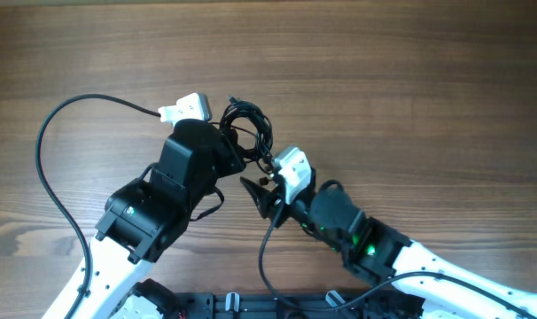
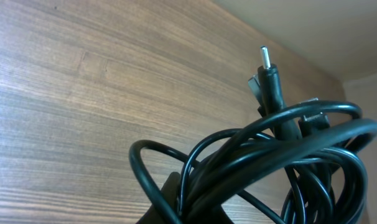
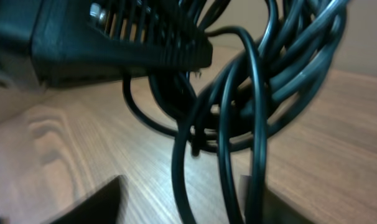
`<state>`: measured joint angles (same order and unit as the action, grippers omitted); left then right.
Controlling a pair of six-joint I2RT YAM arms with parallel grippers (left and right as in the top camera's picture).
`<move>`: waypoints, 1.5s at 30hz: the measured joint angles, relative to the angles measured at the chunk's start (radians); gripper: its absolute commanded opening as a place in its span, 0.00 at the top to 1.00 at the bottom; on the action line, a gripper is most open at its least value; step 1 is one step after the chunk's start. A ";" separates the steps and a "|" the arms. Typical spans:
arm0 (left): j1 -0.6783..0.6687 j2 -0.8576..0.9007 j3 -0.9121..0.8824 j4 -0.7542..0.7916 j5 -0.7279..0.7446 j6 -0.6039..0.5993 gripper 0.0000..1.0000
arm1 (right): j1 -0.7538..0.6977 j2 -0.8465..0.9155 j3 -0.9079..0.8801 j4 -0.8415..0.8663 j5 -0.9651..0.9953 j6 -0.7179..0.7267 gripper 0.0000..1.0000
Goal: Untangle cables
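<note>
The cables (image 1: 249,128) are a small knotted bundle of thin black wires held well above the wooden table (image 1: 410,80). My left gripper (image 1: 231,149) is shut on the bundle from the lower left. In the left wrist view the loops (image 2: 269,149) rise from the fingertips (image 2: 171,194), and a plug end (image 2: 270,74) points up. My right gripper (image 1: 258,182) sits just below the bundle. In the right wrist view its jaws (image 3: 182,205) stand apart, with three hanging strands (image 3: 251,93) between them, nearer the right finger (image 3: 272,202).
A thick black camera cable (image 1: 42,151) loops wide on the left from the left arm's white module (image 1: 187,108). The right arm's white module (image 1: 293,167) sits close under the bundle. The left gripper's black body (image 3: 114,37) fills the upper left of the right wrist view.
</note>
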<state>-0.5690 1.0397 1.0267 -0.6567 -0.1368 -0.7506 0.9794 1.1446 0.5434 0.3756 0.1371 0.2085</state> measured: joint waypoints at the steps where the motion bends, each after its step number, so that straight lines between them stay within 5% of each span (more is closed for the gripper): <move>1: 0.000 0.000 0.000 -0.002 0.003 -0.001 0.96 | 0.013 0.013 0.000 0.015 0.039 -0.001 0.95; 13: -0.007 0.000 -0.001 -0.024 -0.128 -0.003 0.96 | 0.041 -0.069 0.003 -0.091 -0.061 0.300 0.95; 22: -0.006 0.010 -0.001 -0.018 -0.047 0.009 0.96 | 0.024 -0.182 0.003 -0.106 -0.172 0.397 0.95; 45: 0.000 0.043 -0.001 -0.017 0.086 0.269 0.96 | -0.189 -0.190 0.002 0.021 -0.216 0.737 0.95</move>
<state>-0.5690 1.0828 1.0260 -0.6739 -0.0505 -0.4812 0.7906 0.9550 0.5449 0.3969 -0.0788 0.9459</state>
